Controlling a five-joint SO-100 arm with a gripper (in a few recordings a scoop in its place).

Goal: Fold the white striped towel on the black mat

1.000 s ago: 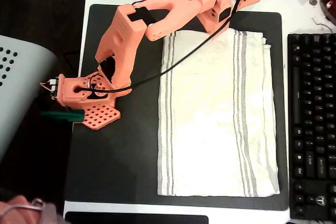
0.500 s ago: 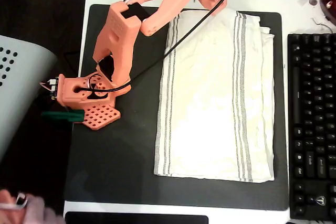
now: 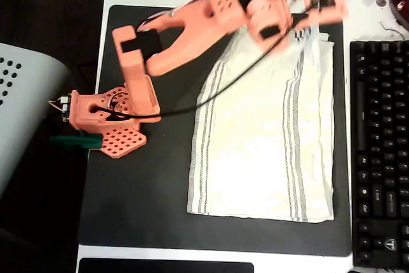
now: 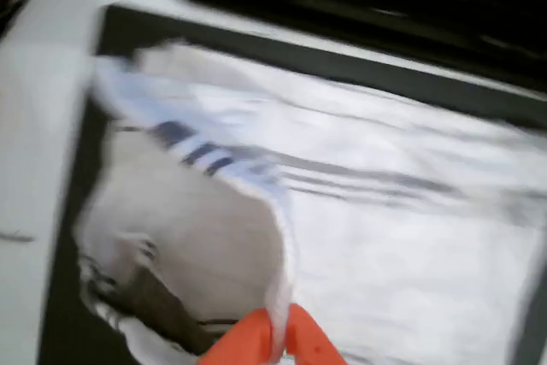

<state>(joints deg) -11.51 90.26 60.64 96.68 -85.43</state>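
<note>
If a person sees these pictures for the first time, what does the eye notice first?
First, the salmon-orange printed robot arm stretching across the top of the overhead view. Its hand pinches the thin cream-white grey-striped towel, lifting its far edge off the large dark charcoal mat.

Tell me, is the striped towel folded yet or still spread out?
Mostly spread on the black mat. The white striped towel has one far edge pinched and lifted by the gripper, seen in the wrist view.
</note>
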